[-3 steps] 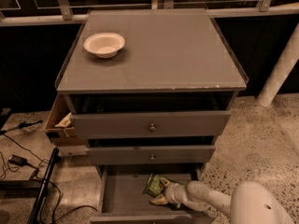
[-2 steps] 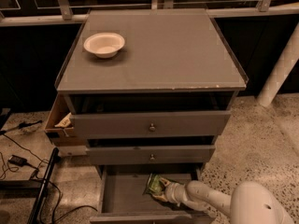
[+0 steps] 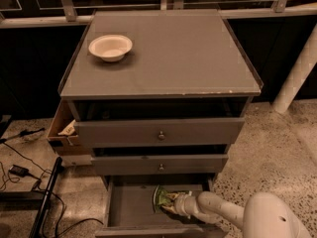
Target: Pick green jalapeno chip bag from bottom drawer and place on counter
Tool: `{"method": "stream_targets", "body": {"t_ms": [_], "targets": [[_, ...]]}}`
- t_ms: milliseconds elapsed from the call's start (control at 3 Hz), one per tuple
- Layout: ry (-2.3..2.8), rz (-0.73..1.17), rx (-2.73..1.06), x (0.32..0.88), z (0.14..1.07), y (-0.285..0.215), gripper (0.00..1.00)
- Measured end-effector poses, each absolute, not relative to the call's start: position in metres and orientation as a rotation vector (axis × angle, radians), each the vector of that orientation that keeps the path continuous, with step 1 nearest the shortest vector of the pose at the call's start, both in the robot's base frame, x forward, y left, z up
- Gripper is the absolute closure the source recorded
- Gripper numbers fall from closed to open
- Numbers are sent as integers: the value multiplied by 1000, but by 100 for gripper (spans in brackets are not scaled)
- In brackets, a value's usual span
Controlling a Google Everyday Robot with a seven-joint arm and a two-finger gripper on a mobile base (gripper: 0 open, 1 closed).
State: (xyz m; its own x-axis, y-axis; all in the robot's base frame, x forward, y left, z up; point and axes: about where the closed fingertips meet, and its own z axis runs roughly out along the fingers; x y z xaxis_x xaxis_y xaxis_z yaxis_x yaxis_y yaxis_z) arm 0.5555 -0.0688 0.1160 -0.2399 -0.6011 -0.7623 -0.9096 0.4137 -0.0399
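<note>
The bottom drawer [image 3: 129,207] of the grey cabinet is pulled open and shows its flat grey floor. The green jalapeno chip bag [image 3: 159,198] lies near the middle from side to side, towards the back. My gripper [image 3: 173,204] reaches into the drawer from the lower right on the white arm [image 3: 223,212]. Its tip is right against the bag's right side and hides part of it. The counter [image 3: 168,53] is the wide grey top above, with a chipped front edge.
A white bowl [image 3: 110,47] stands on the counter at the back left. The two knobbed drawers [image 3: 161,133] above are slightly open. A cardboard box [image 3: 62,130] sits against the cabinet's left side. Cables [image 3: 20,170] lie on the floor at left, and a white post [image 3: 297,68] stands at right.
</note>
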Motion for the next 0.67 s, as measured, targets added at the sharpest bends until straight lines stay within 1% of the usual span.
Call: {"method": "stream_targets", "body": {"t_ms": [333,667], "targets": [[1920,647,-1384,540,125,-65,100],[1875,702,-1492,526,153,-65,100]]}}
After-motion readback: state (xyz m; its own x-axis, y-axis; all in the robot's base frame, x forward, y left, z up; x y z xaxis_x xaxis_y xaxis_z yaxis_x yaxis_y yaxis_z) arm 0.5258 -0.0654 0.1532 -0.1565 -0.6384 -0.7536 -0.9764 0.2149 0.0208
